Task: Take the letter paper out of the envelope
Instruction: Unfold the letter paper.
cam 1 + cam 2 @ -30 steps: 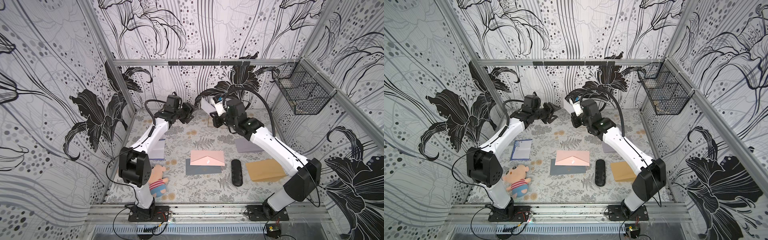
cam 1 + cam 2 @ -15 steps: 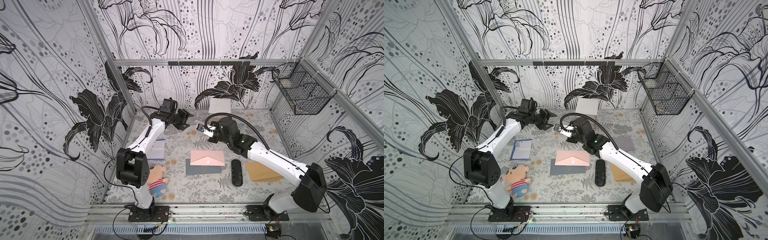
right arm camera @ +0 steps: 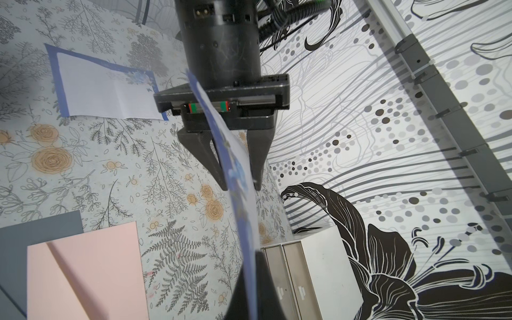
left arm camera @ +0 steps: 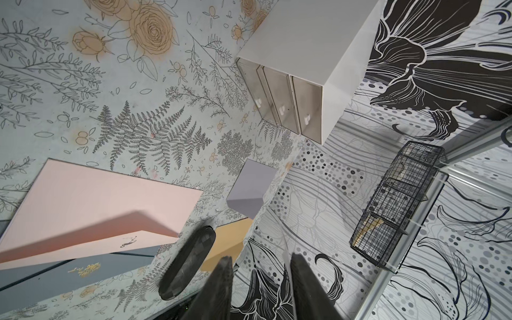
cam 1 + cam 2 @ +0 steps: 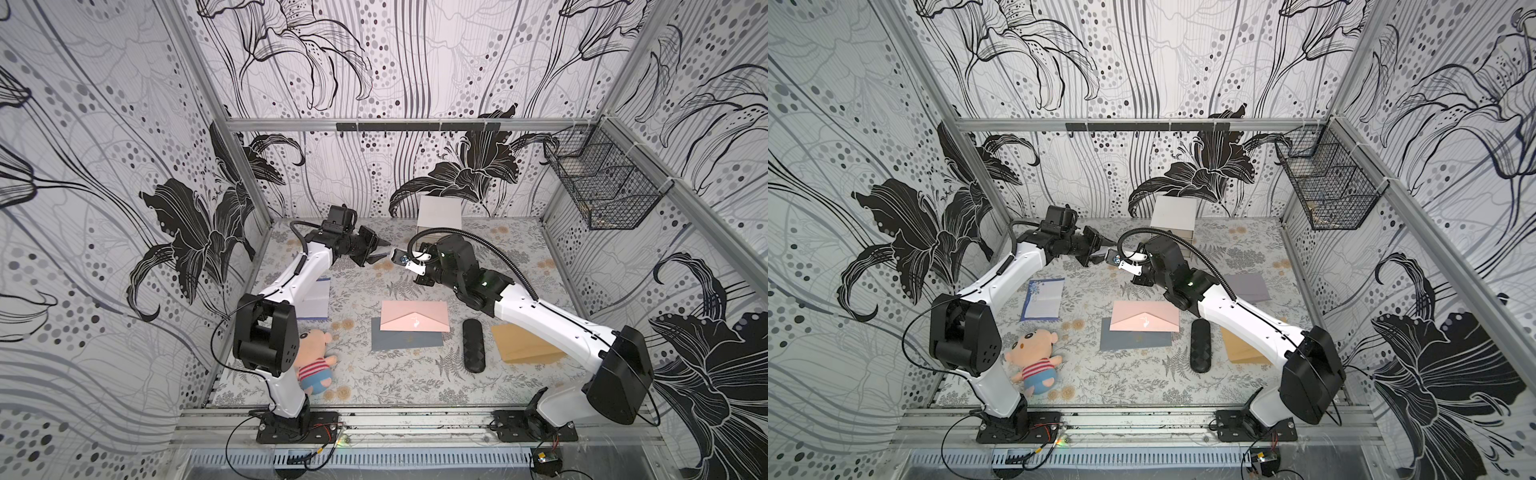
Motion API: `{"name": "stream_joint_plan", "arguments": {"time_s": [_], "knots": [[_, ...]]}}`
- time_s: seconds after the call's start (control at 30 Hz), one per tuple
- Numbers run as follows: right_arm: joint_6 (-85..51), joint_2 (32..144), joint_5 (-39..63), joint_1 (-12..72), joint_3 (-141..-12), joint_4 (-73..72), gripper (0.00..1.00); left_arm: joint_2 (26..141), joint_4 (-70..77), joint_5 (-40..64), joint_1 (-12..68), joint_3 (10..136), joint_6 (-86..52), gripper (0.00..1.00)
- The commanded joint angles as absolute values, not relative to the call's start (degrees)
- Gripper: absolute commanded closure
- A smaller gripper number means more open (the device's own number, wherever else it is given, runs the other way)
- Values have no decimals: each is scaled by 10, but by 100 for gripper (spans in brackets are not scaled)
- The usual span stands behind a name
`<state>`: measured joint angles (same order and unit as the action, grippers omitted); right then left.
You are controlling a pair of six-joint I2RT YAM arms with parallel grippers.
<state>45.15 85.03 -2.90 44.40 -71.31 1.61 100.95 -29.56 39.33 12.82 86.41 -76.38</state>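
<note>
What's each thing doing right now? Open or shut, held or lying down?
left tool: open, holding nothing
right tool: shut on a letter paper
pink envelope: lying flat, flap raised a little
drawers: all three shut
blue-edged sheet: unfolded, lying flat
plush toy: lying on its back

Blue-bordered white letter paper (image 3: 238,199) is held edge-on, pinched in the right hand (image 3: 253,266). The pink envelope (image 5: 414,316) lies flat on the counter, near that hand.
</note>
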Motion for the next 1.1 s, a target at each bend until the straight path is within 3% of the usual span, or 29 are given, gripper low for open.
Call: {"name": "stream_joint_plan", "arguments": {"time_s": [0.0,0.23,0.67,0.8,0.87,1.0,1.07], "knots": [[477,839,-33,448,-700,6,100,992,-248,403,130,851,-781,72],[479,838,-34,448,-691,8,100,985,-228,408,130,840,-794,85],[463,832,-35,449,-685,9,100,977,-207,420,130,828,-805,100],[450,831,-35,449,-688,17,100,975,-202,418,130,825,-803,100],[434,829,-28,449,-696,35,92,971,-197,413,130,825,-800,100],[346,818,-7,449,-725,91,63,966,-197,391,123,838,-767,100],[282,809,-2,449,-733,112,56,966,-204,376,117,849,-736,100]]}}
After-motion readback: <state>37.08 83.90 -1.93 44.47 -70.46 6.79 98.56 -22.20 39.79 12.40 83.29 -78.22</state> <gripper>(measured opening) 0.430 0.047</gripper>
